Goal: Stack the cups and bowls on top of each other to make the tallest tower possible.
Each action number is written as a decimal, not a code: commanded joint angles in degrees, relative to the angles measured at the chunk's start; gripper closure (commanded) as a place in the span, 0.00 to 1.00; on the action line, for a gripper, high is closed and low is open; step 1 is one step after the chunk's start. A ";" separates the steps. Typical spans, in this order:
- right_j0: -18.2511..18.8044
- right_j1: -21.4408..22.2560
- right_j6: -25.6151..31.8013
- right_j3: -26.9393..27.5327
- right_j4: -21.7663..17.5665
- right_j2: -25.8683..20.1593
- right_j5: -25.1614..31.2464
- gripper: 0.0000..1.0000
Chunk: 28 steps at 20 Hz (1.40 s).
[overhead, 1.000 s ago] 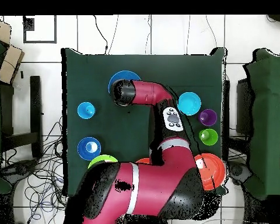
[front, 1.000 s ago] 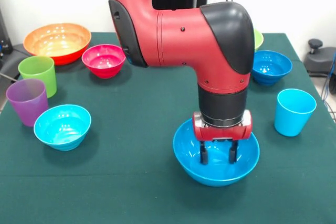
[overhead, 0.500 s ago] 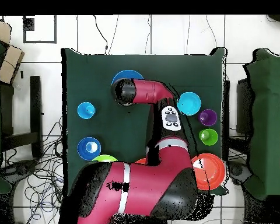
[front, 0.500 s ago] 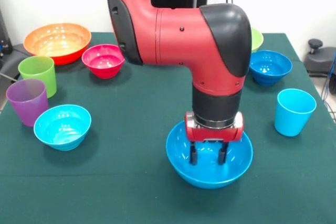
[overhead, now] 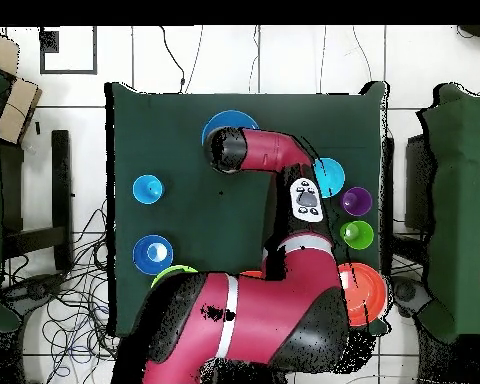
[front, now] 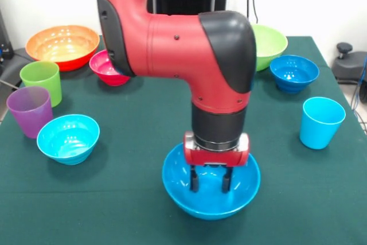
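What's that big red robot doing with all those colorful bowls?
The red robot arm has its end effector reaching down inside a large blue bowl near the front of the green table, its two fingers apart. The other pieces sit scattered: a cyan bowl, purple cup and green cup on one side, a light blue cup and a dark blue bowl on the other. Nothing looks stacked yet.
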State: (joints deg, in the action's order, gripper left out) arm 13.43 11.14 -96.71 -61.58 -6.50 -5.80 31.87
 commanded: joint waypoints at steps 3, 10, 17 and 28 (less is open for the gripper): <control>4.04 -0.28 4.47 -7.06 -3.54 -2.29 5.69 0.00; 4.63 6.09 5.66 -13.59 -4.10 -1.03 10.82 0.00; 5.41 6.14 5.68 -17.51 -5.05 -2.24 8.06 0.00; 4.91 6.63 4.24 -19.57 -6.11 -2.32 6.54 0.00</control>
State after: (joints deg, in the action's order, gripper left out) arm 18.71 18.74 -96.71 -76.82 -7.81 -4.72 35.69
